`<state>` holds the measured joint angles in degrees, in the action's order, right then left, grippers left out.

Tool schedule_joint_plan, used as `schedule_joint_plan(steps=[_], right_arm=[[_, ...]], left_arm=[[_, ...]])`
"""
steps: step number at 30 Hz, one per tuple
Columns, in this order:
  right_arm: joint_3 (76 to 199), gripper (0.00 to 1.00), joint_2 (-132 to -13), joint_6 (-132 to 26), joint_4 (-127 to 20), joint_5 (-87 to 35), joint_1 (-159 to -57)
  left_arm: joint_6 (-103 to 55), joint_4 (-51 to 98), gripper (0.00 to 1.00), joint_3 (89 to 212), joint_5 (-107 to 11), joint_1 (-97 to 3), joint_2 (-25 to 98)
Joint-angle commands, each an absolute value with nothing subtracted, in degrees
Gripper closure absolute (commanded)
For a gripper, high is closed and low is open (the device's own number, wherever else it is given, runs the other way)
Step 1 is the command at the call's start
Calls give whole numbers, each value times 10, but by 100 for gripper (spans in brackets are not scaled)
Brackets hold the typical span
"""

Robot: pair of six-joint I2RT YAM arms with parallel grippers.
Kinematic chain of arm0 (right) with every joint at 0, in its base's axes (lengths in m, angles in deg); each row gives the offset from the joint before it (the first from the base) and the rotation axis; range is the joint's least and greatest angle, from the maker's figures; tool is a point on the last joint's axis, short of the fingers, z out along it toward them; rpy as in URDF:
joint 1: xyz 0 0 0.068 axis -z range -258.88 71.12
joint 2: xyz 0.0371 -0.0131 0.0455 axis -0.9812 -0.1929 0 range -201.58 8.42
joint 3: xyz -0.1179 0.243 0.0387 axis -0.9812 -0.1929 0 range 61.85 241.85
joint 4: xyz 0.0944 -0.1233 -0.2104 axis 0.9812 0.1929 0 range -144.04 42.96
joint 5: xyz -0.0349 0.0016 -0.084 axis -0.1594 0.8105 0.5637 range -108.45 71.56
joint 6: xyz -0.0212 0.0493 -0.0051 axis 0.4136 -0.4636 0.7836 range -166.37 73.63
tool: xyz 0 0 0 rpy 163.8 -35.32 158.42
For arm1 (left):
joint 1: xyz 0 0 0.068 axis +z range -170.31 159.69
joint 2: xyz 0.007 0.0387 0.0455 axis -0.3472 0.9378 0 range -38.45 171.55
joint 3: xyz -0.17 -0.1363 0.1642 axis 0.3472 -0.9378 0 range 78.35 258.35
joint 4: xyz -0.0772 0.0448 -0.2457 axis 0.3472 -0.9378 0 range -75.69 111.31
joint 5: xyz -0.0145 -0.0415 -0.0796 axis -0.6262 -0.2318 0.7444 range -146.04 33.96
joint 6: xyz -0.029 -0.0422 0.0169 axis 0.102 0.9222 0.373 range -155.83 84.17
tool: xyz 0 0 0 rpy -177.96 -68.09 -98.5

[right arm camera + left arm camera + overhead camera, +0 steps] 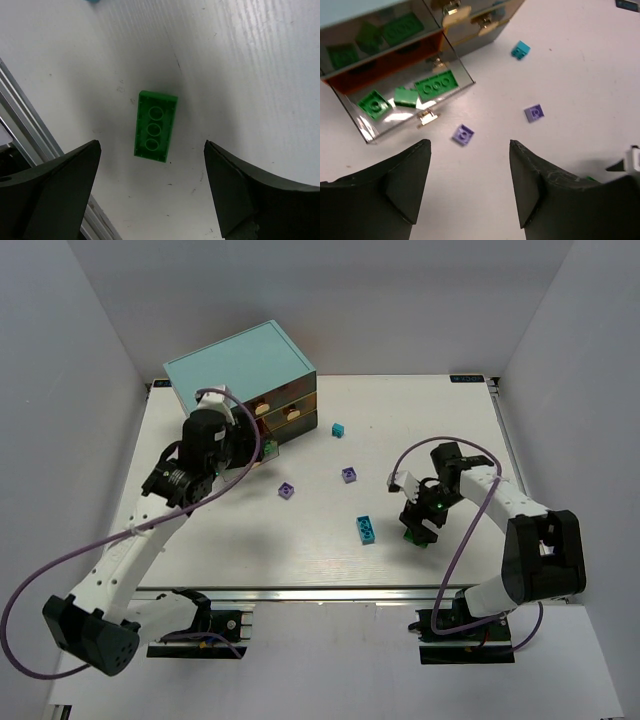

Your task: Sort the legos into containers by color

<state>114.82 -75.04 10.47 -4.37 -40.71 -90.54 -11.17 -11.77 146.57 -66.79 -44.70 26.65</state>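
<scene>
A green lego lies flat on the white table, between and just beyond the tips of my right gripper, which is open and empty above it; both show in the top view. My left gripper is open and empty over bare table, just in front of an open drawer holding three green legos. The drawer belongs to the light-teal cabinet. Two purple legos and a cyan lego lie loose on the table. Another cyan lego lies left of my right gripper.
An aluminium rail runs along the table's near edge, close to the green lego. White walls enclose the table on the left, right and back. Purple cables loop off both arms. The cabinet's other drawers are closed.
</scene>
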Motion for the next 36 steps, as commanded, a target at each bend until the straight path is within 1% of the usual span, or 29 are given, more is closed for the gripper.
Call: schedule_joint_plan(steps=[1, 5, 9, 12, 15, 16, 18, 19, 20, 21, 22, 24, 25, 27, 28, 30, 31, 34, 35, 36], right_arm=[[1126, 11, -754, 96, -58, -392, -909], [1097, 11, -758, 65, -116, -367, -921], [1065, 14, -760, 39, -173, -335, -934], [1041, 18, -748, 16, -210, -322, -944], [1011, 27, -732, 4, -248, -308, -951], [1005, 35, -729, 2, -259, -306, -953], [993, 44, -722, 0, -264, -302, -955], [991, 57, -719, 0, -265, -302, -954], [992, 65, -716, 0, -262, -304, -956], [997, 70, -715, 2, -259, -308, -955], [1002, 79, -711, 5, -254, -312, -954], [1016, 89, -708, 13, -241, -326, -957], [1040, 97, -707, 15, -235, -333, -956], [1079, 100, -711, 20, -215, -356, -958], [1130, 100, -723, 22, -207, -367, -965], [1191, 100, -739, 24, -189, -403, -973], [1252, 100, -760, 24, -185, -414, -1000], [1349, 100, -810, 28, -189, -445, -1052], [1411, 100, -824, 28, -194, -450, -1064], [1442, 100, -838, 30, -198, -459, -1075]], left_arm=[[-59, -126, 26, 1431, -631, -450, 226], [-24, -136, 26, 1382, -634, -450, 188], [-10, -147, 26, 1364, -643, -450, 157], [-4, -167, 25, 1361, -659, -450, 148], [2, -181, 25, 1357, -674, -450, 136], [4, -185, 25, 1354, -675, -450, 128], [7, -190, 25, 1349, -678, -450, 122], [10, -194, 25, 1345, -680, -450, 117], [13, -195, 25, 1343, -682, -450, 113], [14, -197, 25, 1342, -682, -450, 110], [17, -203, 25, 1341, -682, -450, 109], [21, -207, 25, 1340, -684, -450, 101], [24, -214, 25, 1337, -685, -450, 97], [40, -222, 25, 1335, -689, -450, 87], [45, -227, 25, 1333, -690, -450, 84], [73, -237, 25, 1321, -690, -450, 77], [83, -244, 25, 1316, -689, -450, 74], [125, -254, 25, 1294, -691, -450, 59], [146, -256, 25, 1287, -692, -450, 53], [157, -261, 25, 1279, -697, -450, 49]])
